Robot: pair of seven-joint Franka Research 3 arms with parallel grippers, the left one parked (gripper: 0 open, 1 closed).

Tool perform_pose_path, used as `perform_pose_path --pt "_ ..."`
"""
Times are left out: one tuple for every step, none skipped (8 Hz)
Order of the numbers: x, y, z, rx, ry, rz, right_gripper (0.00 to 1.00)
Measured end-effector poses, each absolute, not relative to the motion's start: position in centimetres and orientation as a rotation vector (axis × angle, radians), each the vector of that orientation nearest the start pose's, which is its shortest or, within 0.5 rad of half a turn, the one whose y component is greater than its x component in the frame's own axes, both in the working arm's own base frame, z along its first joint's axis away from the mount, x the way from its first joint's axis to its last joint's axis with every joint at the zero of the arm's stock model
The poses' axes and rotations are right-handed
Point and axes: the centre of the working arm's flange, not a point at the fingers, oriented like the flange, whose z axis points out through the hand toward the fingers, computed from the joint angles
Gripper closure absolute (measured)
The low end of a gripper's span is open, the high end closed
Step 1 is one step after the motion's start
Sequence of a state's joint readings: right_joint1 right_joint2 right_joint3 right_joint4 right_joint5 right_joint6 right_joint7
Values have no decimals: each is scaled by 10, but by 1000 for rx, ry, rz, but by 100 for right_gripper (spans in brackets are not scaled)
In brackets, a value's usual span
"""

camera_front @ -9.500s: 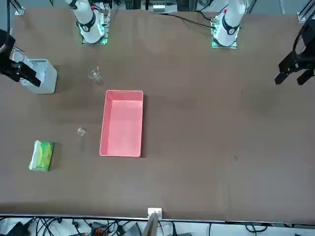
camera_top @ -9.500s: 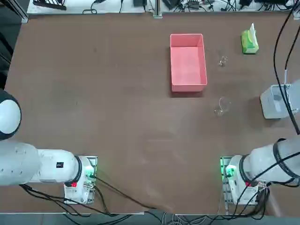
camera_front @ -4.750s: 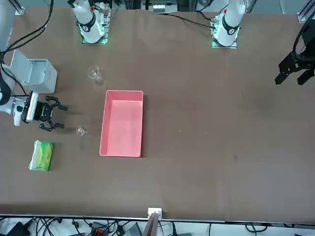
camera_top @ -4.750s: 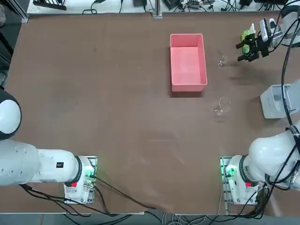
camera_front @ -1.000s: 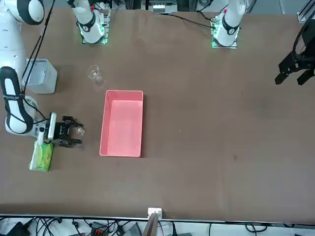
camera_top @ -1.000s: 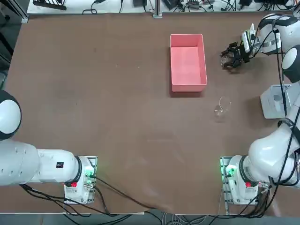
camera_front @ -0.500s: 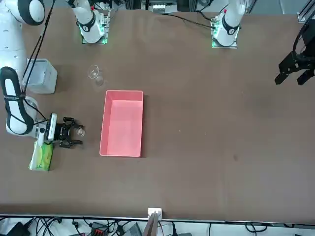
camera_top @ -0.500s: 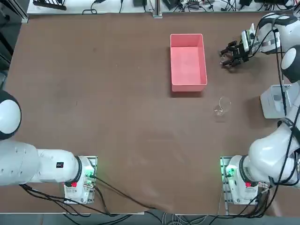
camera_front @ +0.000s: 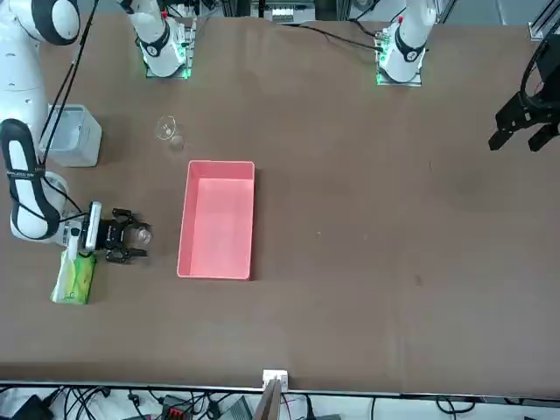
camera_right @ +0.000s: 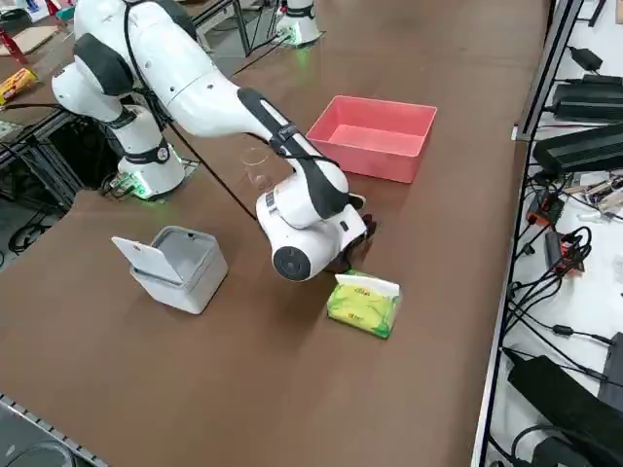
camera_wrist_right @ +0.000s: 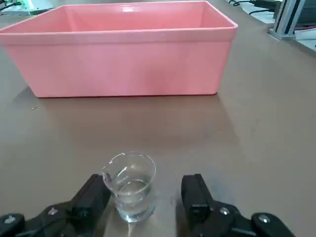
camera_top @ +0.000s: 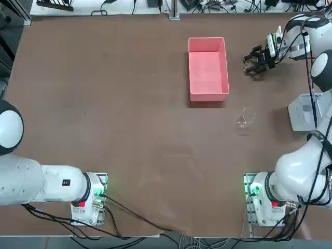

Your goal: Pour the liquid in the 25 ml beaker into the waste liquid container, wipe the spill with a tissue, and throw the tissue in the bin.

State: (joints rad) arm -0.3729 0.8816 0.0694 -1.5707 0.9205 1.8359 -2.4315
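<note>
Getting ready to grab the little beaker

The right tool (camera_wrist_right: 140, 207) is open around the 25 ml beaker (camera_wrist_right: 129, 185), low in the wrist picture, near the pink tray (camera_wrist_right: 118, 49); close gently and keep it upright

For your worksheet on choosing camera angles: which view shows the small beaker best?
The right wrist view: the 25 ml beaker stands upright between the right gripper's open fingers, its liquid visible. Top and front views show only a tiny glint at the fingertips; in the right side view the arm hides it.
</note>
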Motion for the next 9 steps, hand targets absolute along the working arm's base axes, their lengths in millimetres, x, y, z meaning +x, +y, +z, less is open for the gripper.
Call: perform_pose_path --pt "629 -134 113 -1611 -1599 -871 11" --pt "629 -133 112 -1609 -1599 -872 11" --pt "630 -131 112 -1608 -1598 -872 11" --pt "630 -129 111 -1607 -1598 -872 11" --pt "631 -127 110 -1606 -1595 -873 11" --pt "631 -125 110 -1605 -1591 -876 11" --pt "631 -124 109 -1604 -1591 -876 13" --pt "631 -123 109 -1603 -1591 -875 14" --pt "631 -123 109 -1603 -1591 -875 21"
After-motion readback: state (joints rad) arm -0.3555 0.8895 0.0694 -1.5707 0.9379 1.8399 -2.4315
